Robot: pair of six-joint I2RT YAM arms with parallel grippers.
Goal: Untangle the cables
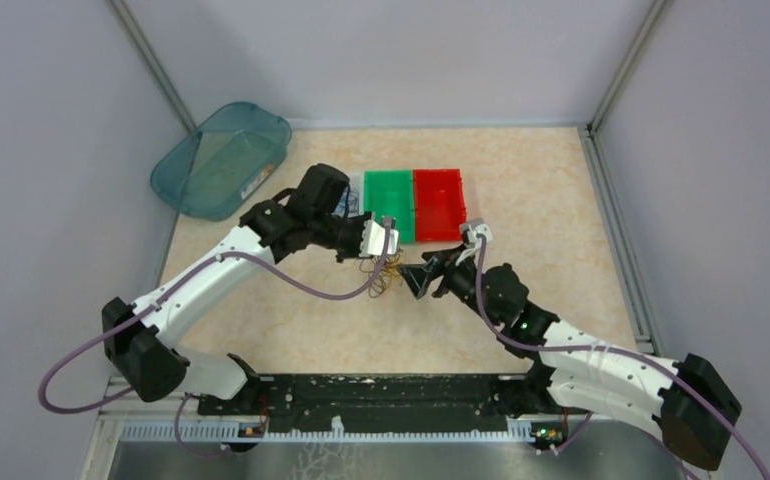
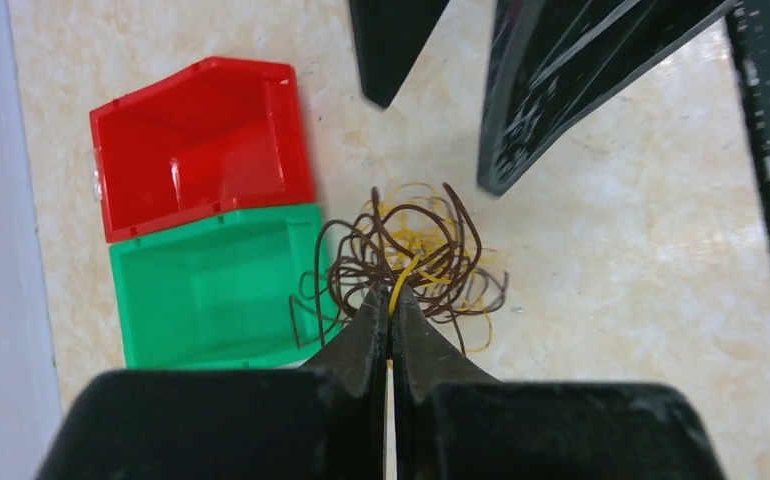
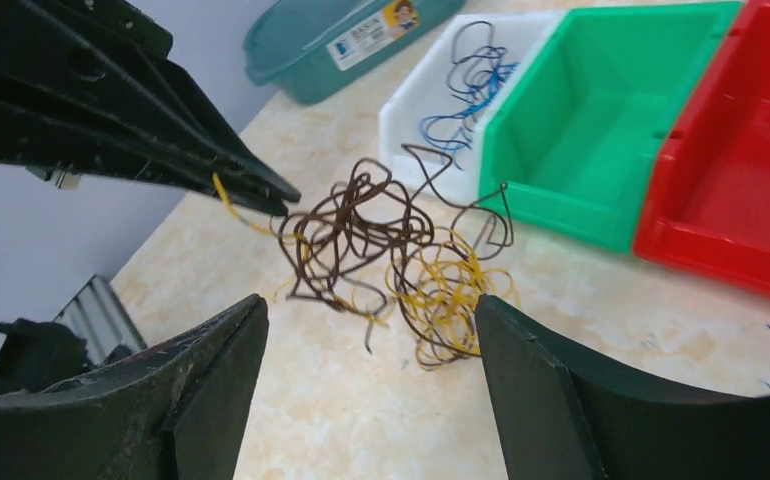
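Pinching one yellow strand point(image 2: 399, 278) at the tips: left fingers point(image 2: 361, 340), fully closed. Standing wide and empty: right fingers point(image 3: 211, 360), brown-and-yellow cables point(image 3: 381, 250) hanging in the air point(image 3: 361, 430) between and just beyond them. Advised: pull slowly, pin the rest, avoid dragging the whole tangle.

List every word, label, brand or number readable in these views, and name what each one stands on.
Sticker on the teal box: blue print beside a small picture, too small and blurred to read.
Green bin, red bin, white bin, cables: no text visible.
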